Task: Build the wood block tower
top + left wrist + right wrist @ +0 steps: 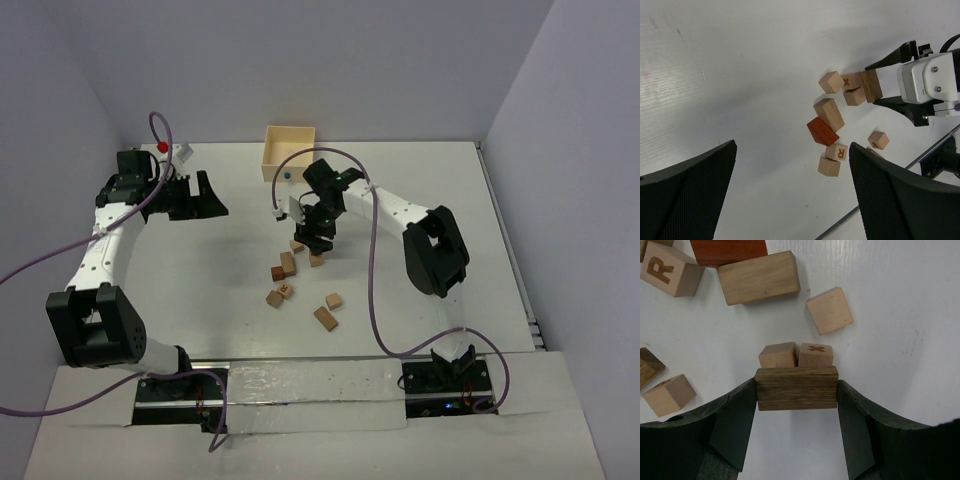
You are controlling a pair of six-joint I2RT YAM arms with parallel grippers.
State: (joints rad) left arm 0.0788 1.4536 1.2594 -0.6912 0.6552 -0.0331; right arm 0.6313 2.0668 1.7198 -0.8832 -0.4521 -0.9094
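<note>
My right gripper (pixel 316 238) is shut on a dark brown brick (pixel 796 388), gripping its two ends low over the table. Just beyond the brick sit a plain cube (pixel 777 355) and a cube marked X (pixel 815 354). Other wood blocks lie loose around them: a tan brick (pixel 759 278), a red brick (pixel 728 251), an R cube (pixel 670 270) and a plain cube (pixel 830 310). No tower stands in any view. My left gripper (pixel 200 195) is open and empty, high at the far left, apart from the blocks (pixel 792 147).
A pale wooden box (pixel 289 152) with a blue dot stands at the back behind the right arm. Two more blocks (pixel 334 301) (pixel 325 318) lie nearer the front. The right arm's purple cable loops over the table's right half.
</note>
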